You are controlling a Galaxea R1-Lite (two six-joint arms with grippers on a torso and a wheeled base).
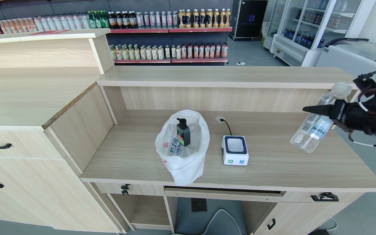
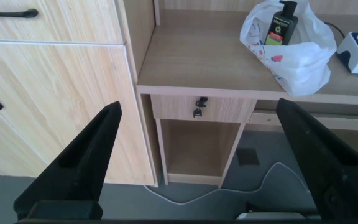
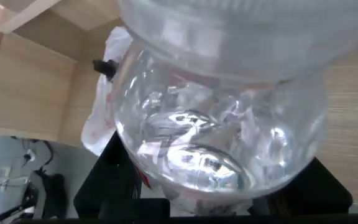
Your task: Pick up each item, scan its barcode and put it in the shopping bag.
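On the right side of the scene, above the right end of the pale wooden worktop (image 1: 273, 163), the right gripper (image 1: 318, 112) held a clear bottle (image 1: 313, 130) in the air. Its jaws pinched the bottle around the upper body. The bottle hung tilted, with its pale cap uppermost and its base lower and further left, clear of the worktop. In the right wrist view the see-through bottle (image 3: 222, 124) sat very close to the camera.

Near the middle of the worktop sat a white barcode scanner (image 1: 235, 150) with a dark-framed window on top, well to the left of the held bottle. A black cable (image 1: 226, 125) ran from it to a round hole further back.

Just left of the scanner, and apart from it, stood a white plastic shopping bag (image 1: 183, 156) with its mouth open. A black pump bottle (image 1: 183, 132) with a red and green label stood upright inside it. Something pale with print lay beside that bottle, too unclear to name.

The left gripper (image 2: 197, 106) hung at the near left, above the level of the worktop, facing a small drawer (image 2: 201, 107) under its edge. Its jaws were spread wide and empty.

Shelves of drink bottles (image 1: 168, 19) lined the far wall.
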